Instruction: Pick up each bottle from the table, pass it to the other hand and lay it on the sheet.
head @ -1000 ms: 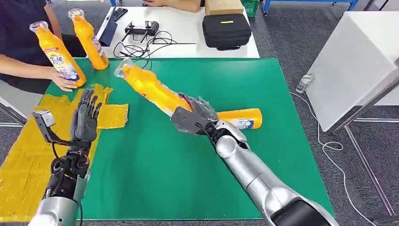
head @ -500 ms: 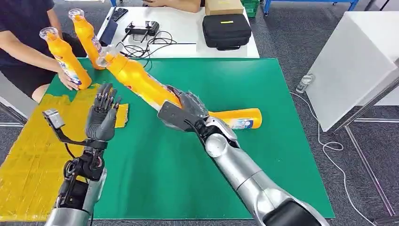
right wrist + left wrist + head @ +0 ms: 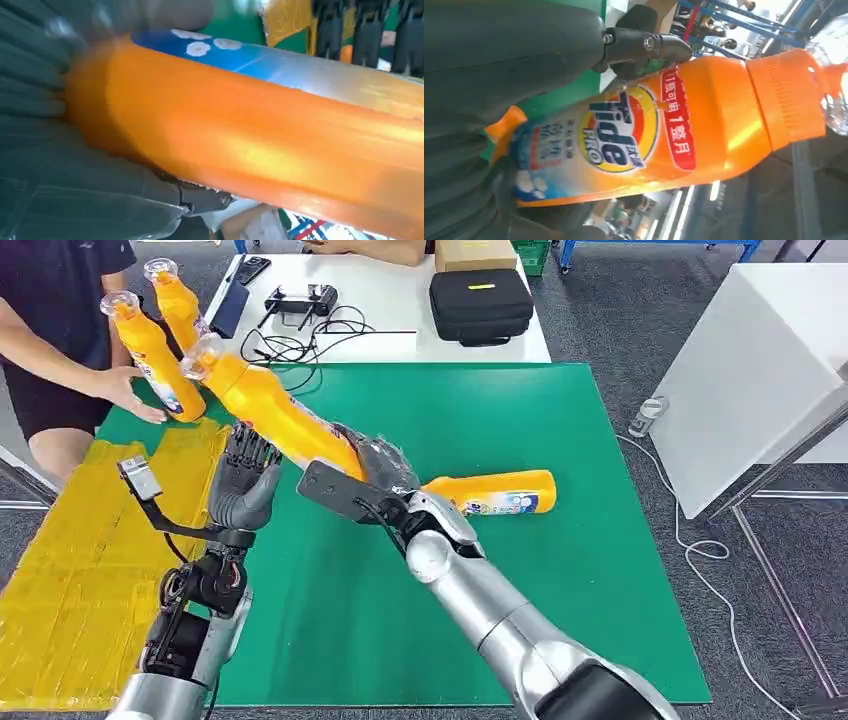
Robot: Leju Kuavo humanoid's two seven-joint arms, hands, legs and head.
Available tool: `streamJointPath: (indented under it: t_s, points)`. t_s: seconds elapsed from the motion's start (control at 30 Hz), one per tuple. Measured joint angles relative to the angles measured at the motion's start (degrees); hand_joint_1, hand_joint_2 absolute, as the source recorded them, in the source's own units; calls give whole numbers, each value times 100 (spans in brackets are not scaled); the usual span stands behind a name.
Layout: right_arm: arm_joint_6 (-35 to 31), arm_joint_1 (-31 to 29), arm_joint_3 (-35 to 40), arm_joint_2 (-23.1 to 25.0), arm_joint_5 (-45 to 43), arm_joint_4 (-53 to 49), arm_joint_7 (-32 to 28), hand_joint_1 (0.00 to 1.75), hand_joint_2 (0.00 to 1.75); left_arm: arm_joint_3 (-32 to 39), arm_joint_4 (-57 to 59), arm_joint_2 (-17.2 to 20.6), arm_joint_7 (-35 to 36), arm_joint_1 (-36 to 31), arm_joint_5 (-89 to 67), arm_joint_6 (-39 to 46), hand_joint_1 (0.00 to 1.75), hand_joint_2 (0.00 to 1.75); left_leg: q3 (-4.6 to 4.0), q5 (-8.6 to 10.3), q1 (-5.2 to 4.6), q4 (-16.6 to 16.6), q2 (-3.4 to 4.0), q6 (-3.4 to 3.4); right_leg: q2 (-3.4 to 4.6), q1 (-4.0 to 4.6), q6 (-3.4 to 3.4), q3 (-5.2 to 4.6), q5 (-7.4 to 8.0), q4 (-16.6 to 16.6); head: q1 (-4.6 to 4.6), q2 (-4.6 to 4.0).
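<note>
From the head view I see my right hand point(image 3: 385, 475) wrapped around the lower body of an orange bottle point(image 3: 270, 410), which it holds off the green table point(image 3: 560, 570), tilted with its clear cap pointing toward the far left corner. My left hand point(image 3: 243, 485) is raised just under the middle of that bottle, fingers up and close against it; from here I cannot tell whether they have closed on it. A second orange bottle point(image 3: 495, 492) lies on its side on the green table, just beyond my right wrist. The yellow sheet point(image 3: 70, 570) covers the left end of the table. At the far left corner a person's hand point(image 3: 125, 392) rests on a standing bottle point(image 3: 150, 358), with another standing bottle point(image 3: 180, 302) just behind it. In the left wrist view the held bottle point(image 3: 664, 130) sits against my left hand point(image 3: 499, 65), a dark finger reaching along its upper edge, though a firm grip is not plain. In the right wrist view my right hand point(image 3: 60, 145) cradles the bottle's point(image 3: 260, 145) orange body.
</note>
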Motion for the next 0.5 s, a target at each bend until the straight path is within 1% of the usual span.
streamJointPath:
  t_s: [0.13, 0.27, 0.47, 0.5]
  points:
    - [-157, 184, 730, 109, -276, -20, 179, 175, 175, 13, -31, 13, 129, -1, 212, 55, 0, 175, -1, 0, 2, -1, 2, 0, 2, 1, 0, -2, 0, 0, 0, 0]
    - [-190, 223, 1396, 124, -640, -85, 384, 175, 175, 90, -127, 57, 210, 138, 325, 72, 0, 175, 0, 0, 1, -1, 2, 0, 2, 4, -2, -3, -1, 0, 0, -2]
    - [-251, 207, 1851, 107, -846, -96, 544, 175, 175, 181, -240, 83, 280, 307, 354, 85, 0, 175, 0, 0, -3, 0, 4, 0, 2, 2, -2, -2, -1, 0, 0, 0]
    - [-260, 205, 1892, 101, -892, -96, 557, 175, 175, 188, -258, 83, 291, 322, 352, 92, 133, 175, 0, 0, -3, 0, 4, 0, 2, 2, -2, -2, -1, 0, 0, 0]
